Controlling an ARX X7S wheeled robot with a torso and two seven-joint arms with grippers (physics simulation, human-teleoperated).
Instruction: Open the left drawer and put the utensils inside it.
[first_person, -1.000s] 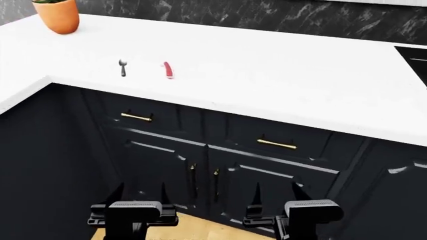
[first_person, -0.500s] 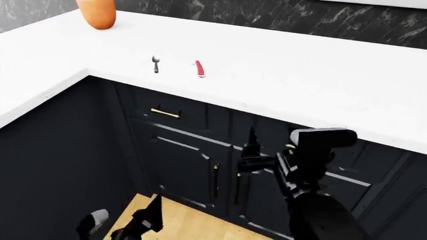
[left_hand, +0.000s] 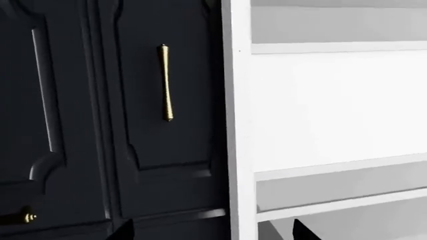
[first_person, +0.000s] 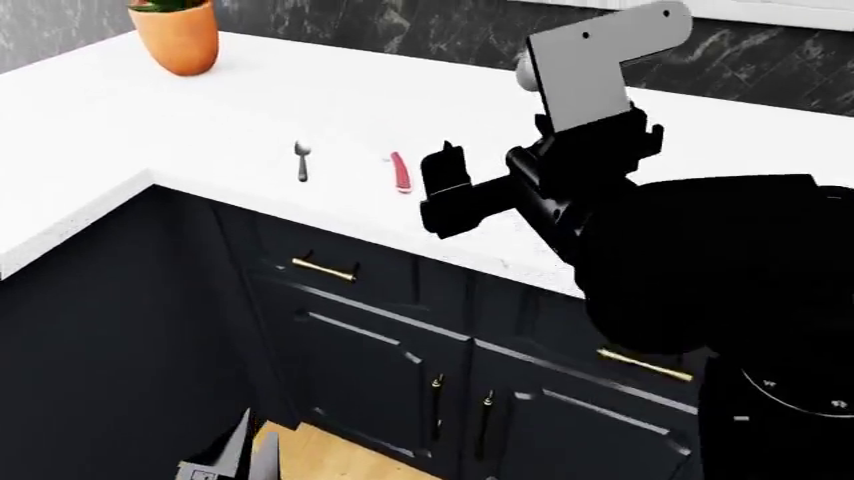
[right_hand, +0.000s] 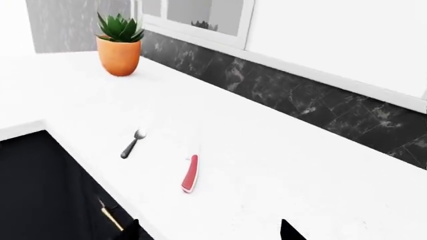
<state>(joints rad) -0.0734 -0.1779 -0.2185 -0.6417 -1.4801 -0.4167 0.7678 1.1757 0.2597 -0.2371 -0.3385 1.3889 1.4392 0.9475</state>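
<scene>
Nothing of the task was done at this moment, as far as I could judge. Both utensils lay loose on the counter: the spoon and the knife side by side, a little apart, near the front edge, with a potted plant well behind them in the corner. Below them the left drawer was shut, its brass handle untouched.

My right gripper hung above the counter, looking down on the knife and spoon; its two fingertips showed well apart with nothing between them, so it was spread wide and empty. My left gripper was down low by the floor, facing the left drawer with its level brass handle; its tips also stood wide and held nothing.

So everything remained: pull the drawer out, then carry in the spoon and knife one by one. I judged the drawer should come first, and neither gripper was near its handle.
</scene>
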